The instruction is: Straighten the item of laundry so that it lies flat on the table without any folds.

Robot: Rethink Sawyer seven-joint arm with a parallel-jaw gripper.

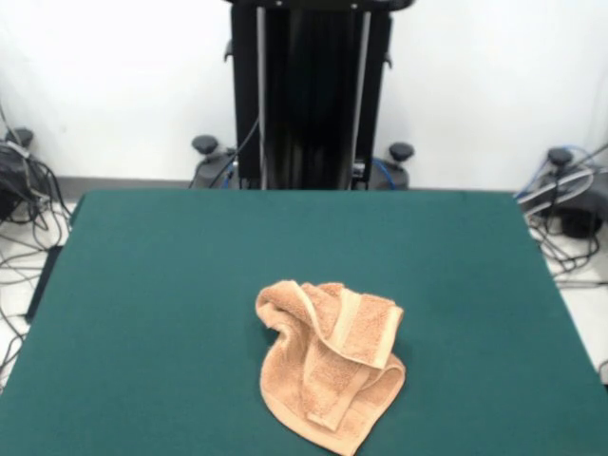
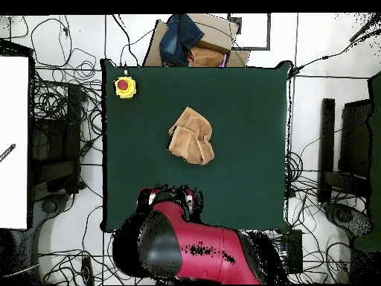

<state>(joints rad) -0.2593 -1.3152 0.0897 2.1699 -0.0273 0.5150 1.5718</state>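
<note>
The item of laundry (image 1: 331, 366) is a peach-orange towel, crumpled in a heap with folded-over flaps and a woven band showing on top. It lies on the green table (image 1: 142, 285), a little toward the front edge in the front view. From overhead the item of laundry (image 2: 191, 135) sits near the middle of the table (image 2: 245, 112). The red arm is drawn back over the table's bottom edge in the overhead view, and its gripper (image 2: 170, 198) is well apart from the towel. The front view shows no gripper.
A yellow box with a red button (image 2: 125, 87) stands on the table's top-left corner in the overhead view. A cardboard box with blue cloth (image 2: 192, 39) lies just beyond that far edge. Cables cover the floor on both sides. The black pedestal (image 1: 309, 95) rises behind the table.
</note>
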